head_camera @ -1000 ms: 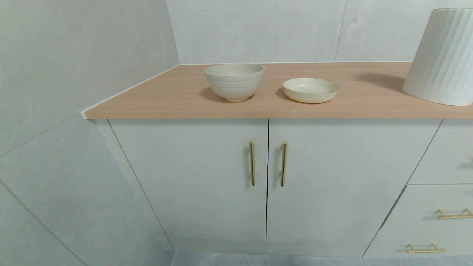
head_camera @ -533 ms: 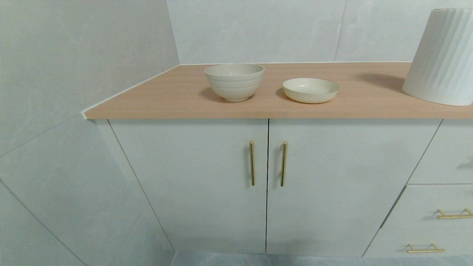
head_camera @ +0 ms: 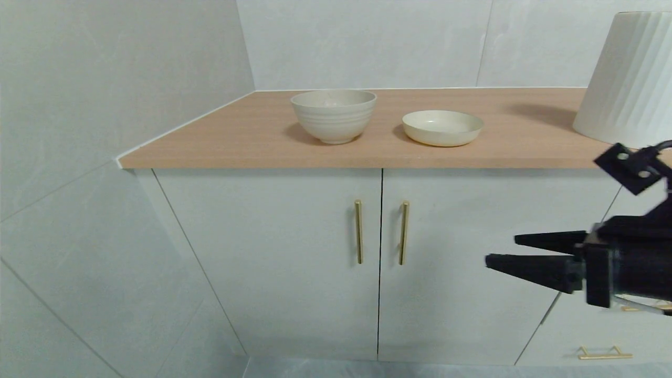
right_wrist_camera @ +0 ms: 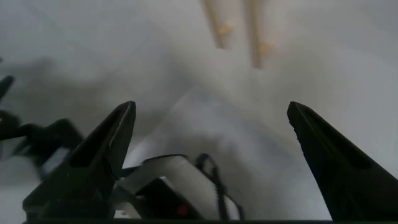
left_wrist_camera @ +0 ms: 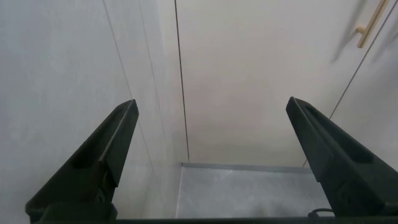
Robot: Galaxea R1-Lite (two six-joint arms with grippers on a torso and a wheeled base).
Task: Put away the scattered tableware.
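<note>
Left claw point(left_wrist_camera: 211, 109): my wrist camera shows its fingers spread wide with nothing between them. It faces the low part of the left door point(left_wrist_camera: 249, 81), with the floor point(left_wrist_camera: 249, 193) just under it.
Wall point(head_camera: 105, 131): pale tile, meeting the counter's left end.
Counter point(head_camera: 236, 142): a wooden top that carries both pieces of tableware.
Bowl point(head_camera: 333, 115): deep and ribbed, upright on the counter above the left door.
Dish point(head_camera: 442, 127): shallow and cream, upright just right of the bowl and apart from it.
Doors: I see both shut below the counter, and the right door point(head_camera: 472, 220) meets the left one at a thin seam.
Handles point(head_camera: 358, 231): two gold bars, upright, one on each side of that seam.
Right claw point(head_camera: 502, 250): fingers wide apart and empty. It points left in front of the right door, below the counter's edge and to the right of the handles.
Cone point(head_camera: 630, 79): tall, white and ribbed, standing at the counter's far right.
Drawers point(head_camera: 567, 336): at the far right below the counter, with gold pulls.
</note>
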